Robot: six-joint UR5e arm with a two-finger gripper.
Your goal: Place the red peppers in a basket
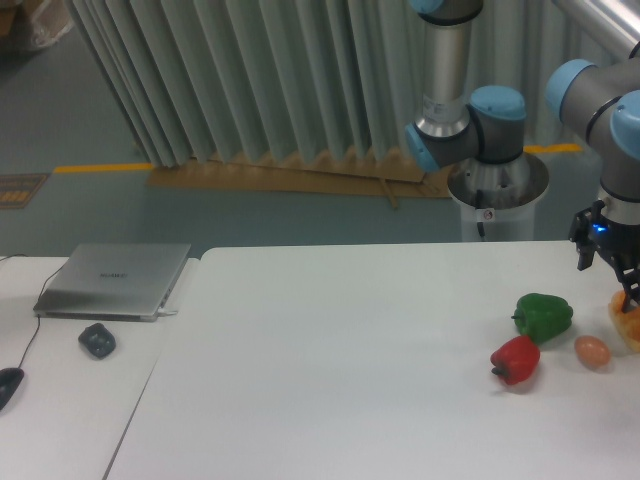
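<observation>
Red pepper [515, 360] nearest on white table [330, 370], tool [612, 270] state unclear, pleated curtain [260, 80] behind

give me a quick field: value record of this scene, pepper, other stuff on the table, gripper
red pepper: on the white table, right side, untouched
green pepper: just behind the red one, close beside it
egg: right of the red pepper, apart from it
orange object: at the right frame edge, cut off, unclear what it is
gripper: at the far right, above the orange object, away from the red pepper; open or shut unclear
laptop: closed, on the left table
</observation>
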